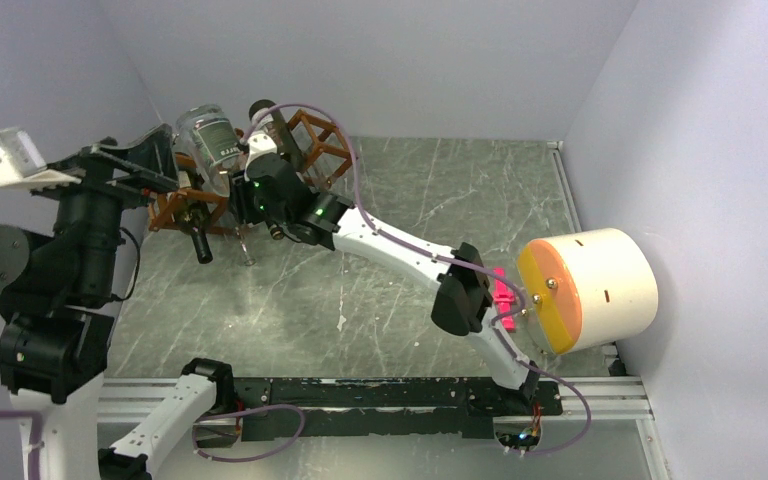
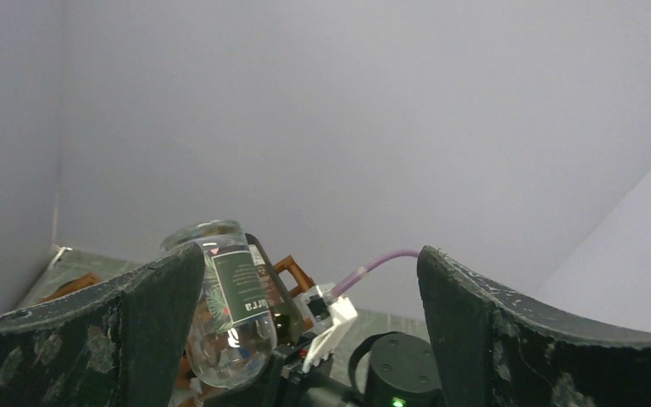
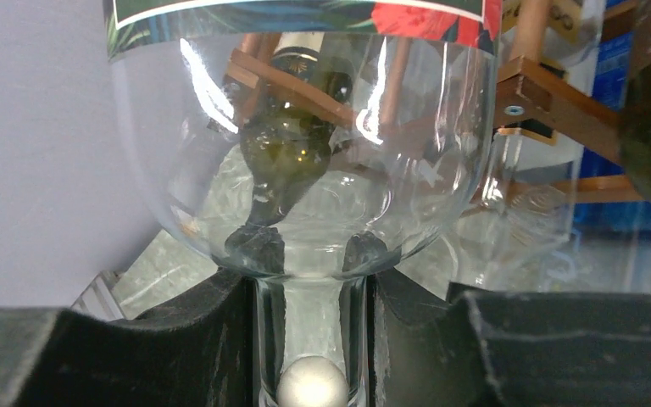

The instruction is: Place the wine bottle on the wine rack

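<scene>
On the near left, the left claw [image 2: 309, 259] is raised with its fingers spread wide and nothing between them. It points toward the far-left corner, with the bottle just past its fingertips. On the near right, well off the work, a cream cylinder with an orange face [image 1: 585, 290] sits by the right wall. The middle of the grey marbled desk [image 1: 410, 200] lies bare between that cylinder and the rack.

The right arm reaches across this stretch, and the right claw [image 3: 309, 297] is clamped on the neck of the clear wine bottle [image 1: 210, 140]. The bottle's long axis runs from the claw up and away to the far left, base tilted high. It hangs over the left part of the wine rack [image 1: 172, 207]. I cannot tell whether the glass touches the bars.

Through the glass, a dark green bottle [image 3: 292, 144] already lies in the lattice. I judge the next move depends on lowering the base into a free cell beside it. Room is tight, with the left wall close by, the far wall just behind the rack and the left claw crowding the near side.
</scene>
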### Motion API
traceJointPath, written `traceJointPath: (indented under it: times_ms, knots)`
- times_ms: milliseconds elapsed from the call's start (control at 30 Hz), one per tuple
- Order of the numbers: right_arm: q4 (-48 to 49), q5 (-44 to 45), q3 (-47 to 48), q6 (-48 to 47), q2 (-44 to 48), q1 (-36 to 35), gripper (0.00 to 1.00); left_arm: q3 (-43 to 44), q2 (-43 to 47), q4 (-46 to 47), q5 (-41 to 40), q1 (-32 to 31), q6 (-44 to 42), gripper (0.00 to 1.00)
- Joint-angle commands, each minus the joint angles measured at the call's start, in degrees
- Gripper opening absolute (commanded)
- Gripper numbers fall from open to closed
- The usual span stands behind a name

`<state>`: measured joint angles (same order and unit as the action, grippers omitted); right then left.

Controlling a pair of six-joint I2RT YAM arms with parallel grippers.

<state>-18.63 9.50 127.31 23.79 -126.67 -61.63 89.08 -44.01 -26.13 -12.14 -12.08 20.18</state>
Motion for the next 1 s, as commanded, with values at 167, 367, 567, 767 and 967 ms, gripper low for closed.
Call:
traceJointPath:
  times_ms: [167, 367, 567, 767, 967]
  knots:
    - [23.62, -1.63, 9.27, 0.02, -6.42, 0.27, 0.00, 3.09, 0.56, -5.04, -2.98, 0.56, -3.42, 0.99]
    - [28.19, -1.24, 12.71, 1.66, -11.58, 0.28, 0.00, 2.43, -1.14, -3.96, -3.05, 0.58, -4.14, 0.99]
    - [31.99, 0.55, 13.16, 2.55, -14.03, 0.36, 0.01, 2.04, -2.74, -3.39, -2.28, 0.56, -4.12, 0.99]
    - [32.94, 1.39, 13.50, 2.32, -15.92, 0.55, 0.22, 0.97, -2.83, -2.89, -2.10, 0.56, -4.01, 0.99]
    - [32.87, 1.19, 12.29, 3.30, -16.77, 1.22, 0.30, -0.07, -2.66, -2.44, -2.53, 0.61, -4.31, 0.99]
